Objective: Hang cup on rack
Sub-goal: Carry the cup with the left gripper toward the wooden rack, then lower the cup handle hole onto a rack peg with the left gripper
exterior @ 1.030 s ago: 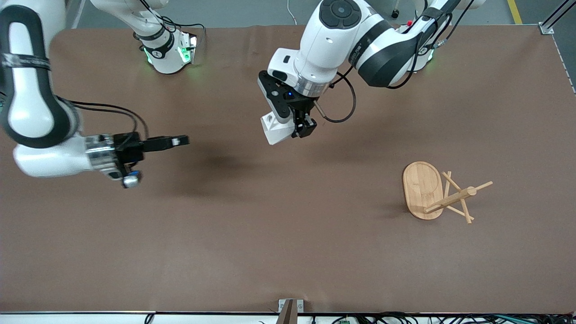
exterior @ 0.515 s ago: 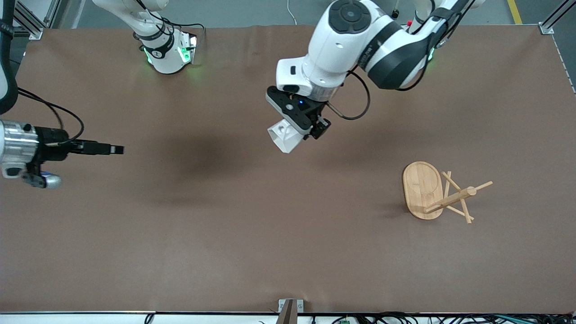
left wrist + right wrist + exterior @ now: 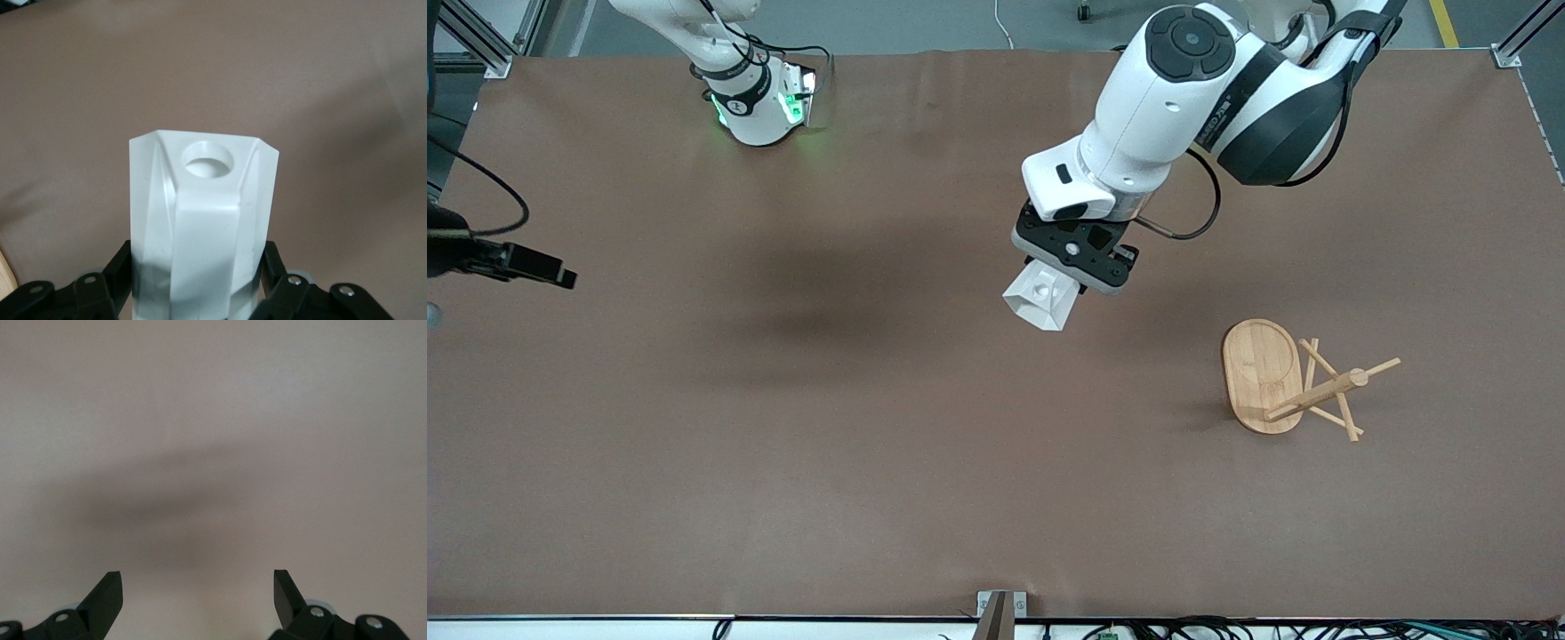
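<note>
My left gripper (image 3: pixel 1069 283) is shut on the white faceted cup (image 3: pixel 1039 300) and holds it in the air over the middle of the table. In the left wrist view the cup (image 3: pixel 200 220) stands between the black fingers (image 3: pixel 272 265), its face with the round hole facing the camera. The bamboo rack (image 3: pixel 1294 380) stands upright toward the left arm's end, its oval base flat on the table and its pegs sticking out. My right gripper (image 3: pixel 551 271) is open and empty at the right arm's end of the table; its wrist view (image 3: pixel 198 587) shows only bare table.
The brown table (image 3: pixel 871 444) carries nothing else. The right arm's base (image 3: pixel 756 98) stands at the table's edge farthest from the front camera. A small metal bracket (image 3: pixel 1000 604) sits at the edge nearest the front camera.
My left gripper has carried the cup toward the rack and tilted it. My right gripper has drawn back to the right arm's end of the table.
</note>
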Controlling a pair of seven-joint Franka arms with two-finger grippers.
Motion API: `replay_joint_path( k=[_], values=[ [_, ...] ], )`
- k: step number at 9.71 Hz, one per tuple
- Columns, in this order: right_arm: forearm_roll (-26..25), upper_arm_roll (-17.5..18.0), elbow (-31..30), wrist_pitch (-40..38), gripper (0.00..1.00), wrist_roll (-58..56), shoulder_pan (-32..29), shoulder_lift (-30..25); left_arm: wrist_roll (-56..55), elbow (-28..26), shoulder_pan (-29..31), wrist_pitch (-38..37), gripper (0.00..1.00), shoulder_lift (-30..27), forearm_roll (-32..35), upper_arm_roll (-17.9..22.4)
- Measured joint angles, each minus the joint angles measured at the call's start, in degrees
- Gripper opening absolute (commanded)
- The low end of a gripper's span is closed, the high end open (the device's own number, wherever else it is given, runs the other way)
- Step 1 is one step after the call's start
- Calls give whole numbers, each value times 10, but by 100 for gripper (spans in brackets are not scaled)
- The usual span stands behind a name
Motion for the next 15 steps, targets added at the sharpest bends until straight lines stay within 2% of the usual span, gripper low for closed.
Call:
replay_joint_path(
  k=[2, 4, 6, 9, 11, 13, 15],
  values=[
    [-5, 2, 22, -53, 100, 0, 1, -37, -26, -2, 13, -9, 1, -8, 2, 9],
    [-14, 1, 57, -90, 100, 0, 1, -53, -33, -33, 9, -26, 1, -34, -7, 65],
    [-31, 0, 61, -89, 100, 0, 1, -53, -17, -91, 7, -26, 1, -71, -58, 110],
    [-33, 0, 61, -89, 100, 0, 1, -50, 93, -215, 10, 30, 1, -146, -142, 163],
    [-33, 2, 61, -89, 100, 0, 1, -50, 171, -290, 22, 50, 1, -187, -171, 197],
    [-33, 2, 61, -89, 100, 0, 1, -50, 225, -346, 25, 60, 1, -211, -175, 234],
    [-35, 2, 61, -89, 100, 0, 1, -49, 281, -366, 25, 67, 1, -214, -207, 272]
  ],
)
